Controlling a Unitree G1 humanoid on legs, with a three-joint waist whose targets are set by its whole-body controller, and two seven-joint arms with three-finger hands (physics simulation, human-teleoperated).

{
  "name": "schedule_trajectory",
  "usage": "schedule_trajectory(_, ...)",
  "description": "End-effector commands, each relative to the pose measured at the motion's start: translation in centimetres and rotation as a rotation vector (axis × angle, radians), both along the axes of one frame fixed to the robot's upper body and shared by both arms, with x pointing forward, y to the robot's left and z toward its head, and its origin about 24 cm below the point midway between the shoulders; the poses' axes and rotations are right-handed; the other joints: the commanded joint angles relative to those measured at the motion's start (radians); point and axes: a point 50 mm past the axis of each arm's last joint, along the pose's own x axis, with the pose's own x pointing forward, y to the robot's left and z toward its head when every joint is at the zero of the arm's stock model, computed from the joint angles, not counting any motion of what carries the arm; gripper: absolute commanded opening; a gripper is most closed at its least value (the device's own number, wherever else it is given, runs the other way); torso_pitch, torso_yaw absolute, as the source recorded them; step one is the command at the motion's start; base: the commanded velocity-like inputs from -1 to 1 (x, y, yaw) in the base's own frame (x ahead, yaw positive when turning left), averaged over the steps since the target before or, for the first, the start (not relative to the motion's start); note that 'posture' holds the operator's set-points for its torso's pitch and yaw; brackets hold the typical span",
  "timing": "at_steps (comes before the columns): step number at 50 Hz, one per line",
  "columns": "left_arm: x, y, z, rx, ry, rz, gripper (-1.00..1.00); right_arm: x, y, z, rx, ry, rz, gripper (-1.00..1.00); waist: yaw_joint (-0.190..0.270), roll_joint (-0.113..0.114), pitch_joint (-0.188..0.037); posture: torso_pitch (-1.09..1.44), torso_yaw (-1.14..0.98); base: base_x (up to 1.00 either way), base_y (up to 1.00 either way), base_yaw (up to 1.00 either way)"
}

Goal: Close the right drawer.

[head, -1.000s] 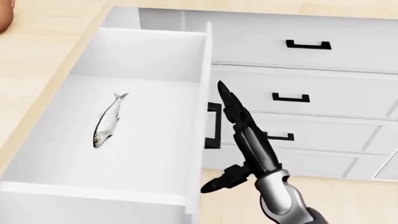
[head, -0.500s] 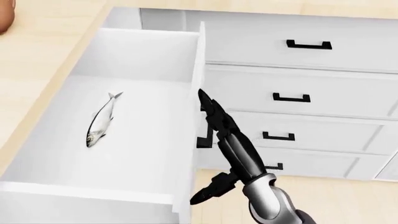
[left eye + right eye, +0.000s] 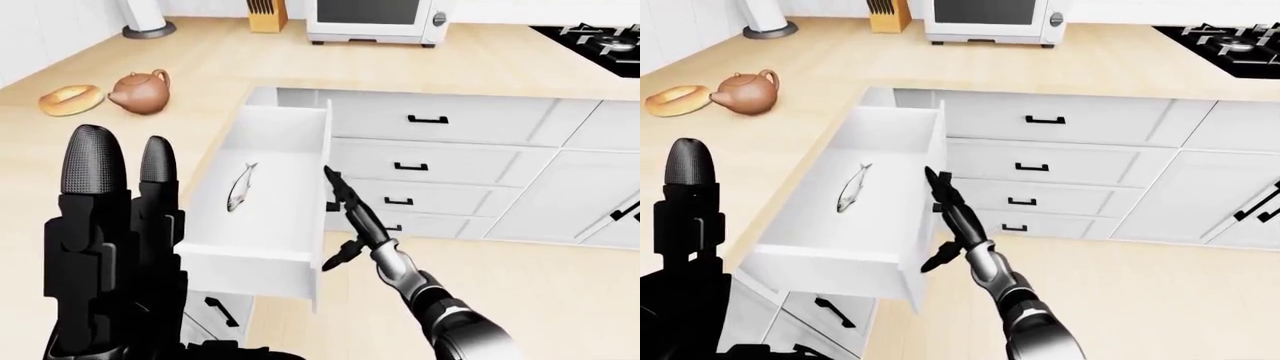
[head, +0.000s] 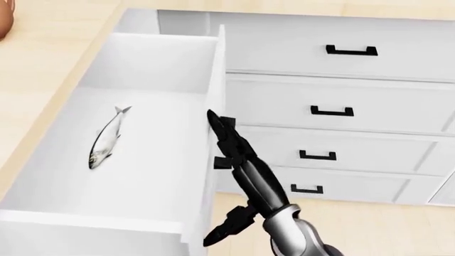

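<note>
The wide white open drawer [image 4: 142, 176] stands pulled far out from the inner corner of the pale wooden L-shaped counter [image 3: 330, 67], just under the counter's edge, its long axis running from the cabinet at the top of the head view down toward the bottom, with its white front panel [image 4: 209, 160] seen edge-on along the drawer's right side in that view. A small silver fish [image 4: 104, 140] lies on the drawer floor, toward the left wall and well apart from the panel. The robot's black three-fingered right hand [image 4: 231, 146] reaches up from the bottom of the head view with its fingers stretched out straight and apart, gripping nothing; the fingertips [image 4: 213, 118] lie against or just beside the outer face of the front panel, right by the black bar handle [image 4: 222, 161], though the pictures do not settle whether they truly touch. The thumb [image 4: 224, 226] sticks out lower down, clear of the drawer. So the drawer lies to the hand's left in the head view, and the closing push would seem to have to go leftward across that view, square to the panel. The right hand is plainly the nearer one: the black left hand [image 3: 110, 247] is raised close to the camera at the left of the left-eye view, fingers extended and empty, well apart from the drawer. A stack of shut white drawers with black handles [image 4: 334, 112] fills the cabinet run to the right.
</note>
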Motion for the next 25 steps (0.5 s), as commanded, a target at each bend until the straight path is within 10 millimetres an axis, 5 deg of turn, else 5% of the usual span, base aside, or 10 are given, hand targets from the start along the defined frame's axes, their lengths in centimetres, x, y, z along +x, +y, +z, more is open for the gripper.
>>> schedule_trajectory(1,-0.6,0.0,0.8,-0.001,-0.057,-0.003,1.00,-0.1,1.8,1.3,-0.007,-0.068,0.109,1.00,0.007,0.002,-0.015,0.00,0.00,0.00,0.00,0.00)
schedule_trajectory(25,-0.6,0.0,0.8,-0.005,-0.058,-0.004,1.00,-0.4,3.4,1.4,-0.007,-0.053,0.182,1.00,0.002,0.007,-0.015,0.00,0.00,0.00,0.00,0.00)
